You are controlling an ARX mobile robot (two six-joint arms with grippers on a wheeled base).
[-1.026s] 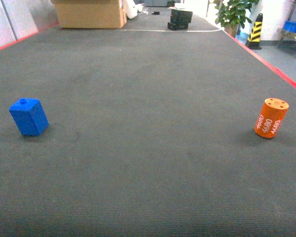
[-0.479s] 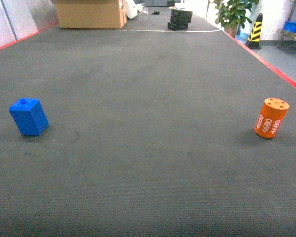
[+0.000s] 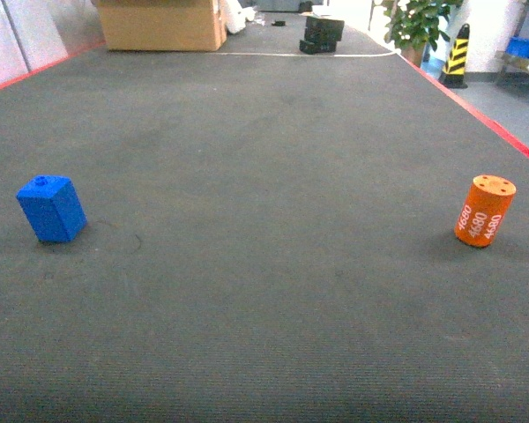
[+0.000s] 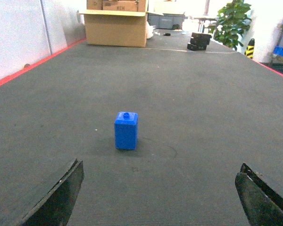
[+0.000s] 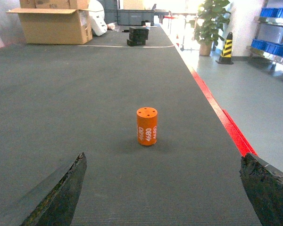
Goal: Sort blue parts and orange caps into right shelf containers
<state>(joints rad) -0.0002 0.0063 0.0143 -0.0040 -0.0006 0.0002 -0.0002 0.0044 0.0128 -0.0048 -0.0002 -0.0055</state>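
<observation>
Here your left gripper (image 4: 158,197) and right gripper (image 5: 162,193) show only wide-spread fingertips, cropped at the frame edges, grasping nothing. The blue part (image 4: 126,130) stands upright ahead of the left; the orange cap (image 5: 147,125) stands ahead of the right on the dark mat (image 3: 264,291).

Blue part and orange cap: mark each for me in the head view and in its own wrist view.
blue part (image 3: 51,211), head view, front face; (image 4: 126,132), left wrist view, front face.
orange cap (image 3: 485,214), head view, lettered side; (image 5: 146,128), right wrist view, lettered side.
</observation>
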